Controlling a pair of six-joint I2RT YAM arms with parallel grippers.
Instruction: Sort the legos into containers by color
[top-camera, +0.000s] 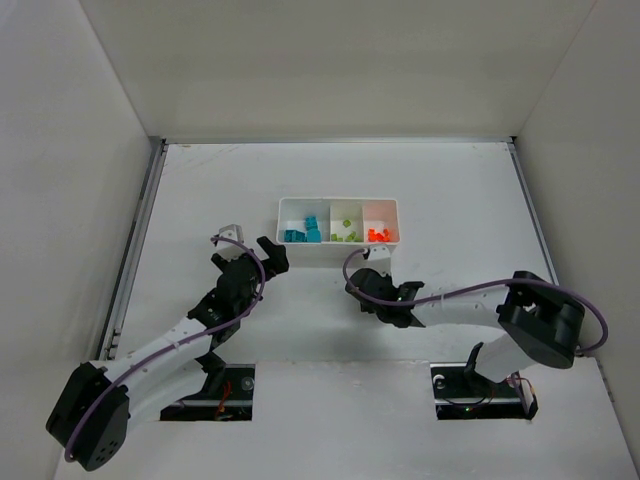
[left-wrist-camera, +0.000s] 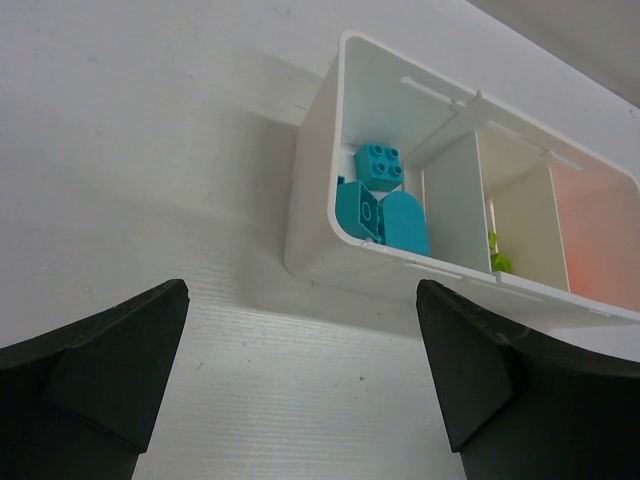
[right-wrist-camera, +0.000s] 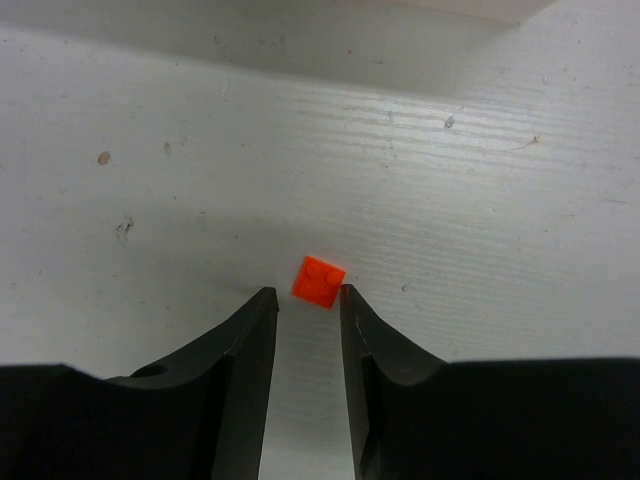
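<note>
1. White worktop (top-camera: 450, 200) fills the scene, enclosed by plain white walls (top-camera: 330, 70) on the left, right and far sides.
2. At the near edge, the left arm (top-camera: 170, 345) and the right arm (top-camera: 460, 305) are mounted side by side. Both extend toward the middle of the worktop.
3. The right gripper (right-wrist-camera: 306, 296) points down at the worktop just on the near side of the tray's right half. Its jaws stand a narrow gap apart, and nothing sits between them.
4. One loose orange brick (right-wrist-camera: 319, 281) lies on the worktop directly beyond the tips of the right gripper, in line with the gap and turned slightly askew. Studs show on its upper face. Whether it touches the right-hand tip cannot be determined.
5. The left gripper (left-wrist-camera: 300, 292) sits near the tray's near left corner. Its jaws are spread wide and hold nothing.
6. The tray (top-camera: 330, 252) rests on the worktop beyond both grippers, long side running left to right. Thin white walls divide it into three compartments.
7. Compartment contents:
   - Left: teal legos (top-camera: 301, 236). The left wrist view shows a square studded brick lying behind other teal pieces.
   - Middle: lime green legos (top-camera: 346, 235).
   - Right: orange legos (top-camera: 381, 235).
</note>
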